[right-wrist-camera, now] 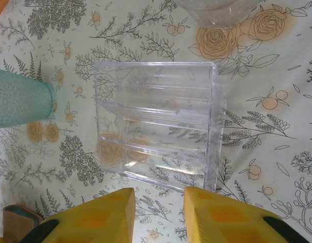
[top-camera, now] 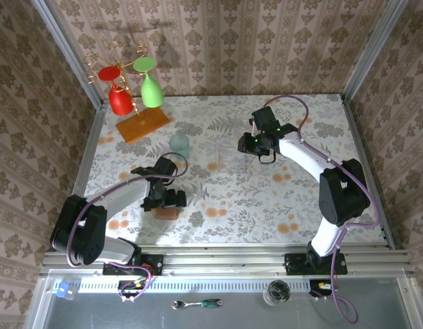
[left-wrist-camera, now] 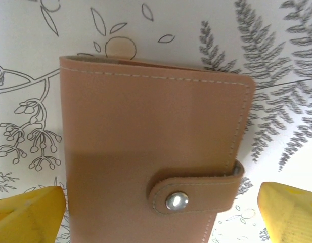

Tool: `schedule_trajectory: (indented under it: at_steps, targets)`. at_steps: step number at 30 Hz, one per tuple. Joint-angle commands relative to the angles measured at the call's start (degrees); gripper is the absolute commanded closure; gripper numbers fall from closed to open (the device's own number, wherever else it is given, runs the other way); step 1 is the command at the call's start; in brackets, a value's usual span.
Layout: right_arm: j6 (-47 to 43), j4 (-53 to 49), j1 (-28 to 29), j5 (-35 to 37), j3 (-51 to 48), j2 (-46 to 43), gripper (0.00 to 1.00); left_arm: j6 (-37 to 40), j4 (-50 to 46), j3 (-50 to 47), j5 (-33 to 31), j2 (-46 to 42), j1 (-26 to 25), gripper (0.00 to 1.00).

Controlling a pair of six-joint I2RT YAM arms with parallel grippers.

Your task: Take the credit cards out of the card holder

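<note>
Small tan leather card holder (left-wrist-camera: 156,131) lies snapped shut near the worktop's (top-camera: 266,205) front edge between wide-spread left fingers (left-wrist-camera: 29,215); right fingers (right-wrist-camera: 102,217) slightly parted, empty. No cards out.

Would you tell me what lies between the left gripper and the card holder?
Nothing: the left wrist view shows the card holder lying directly between the open left gripper's fingers, with nothing over it.

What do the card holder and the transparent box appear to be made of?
Card holder: probably leather or imitation leather, matte tan, with stitched edges and a shiny metal snap. Box: likely clear plastic, glossy; the tablecloth pattern shows through its walls.
</note>
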Motion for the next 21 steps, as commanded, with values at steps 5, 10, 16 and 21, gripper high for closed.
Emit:
schedule_trajectory:
  at_steps: [5,10,16,21]
  targets:
    - [0.0,0.7,-1.0,-0.6,-1.9,-2.2,0.68,0.3,-3.6,3.0,-2.9,3.8,-2.0,0.08]
    - [0.1,1.1,-1.2,-0.9,-2.6,-2.3,0.69,0.5,-4.2,4.1,-3.0,4.3,-3.1,0.19]
    - [0.0,1.4,-1.7,-1.0,-3.3,-2.8,0.68,0.0,-5.1,7.4,-2.9,4.9,-5.1,0.22]
    - [-0.1,2.3,-2.9,-1.4,-5.0,-4.2,0.69,-1.1,-5.2,11.8,-1.9,7.1,-7.4,0.22]
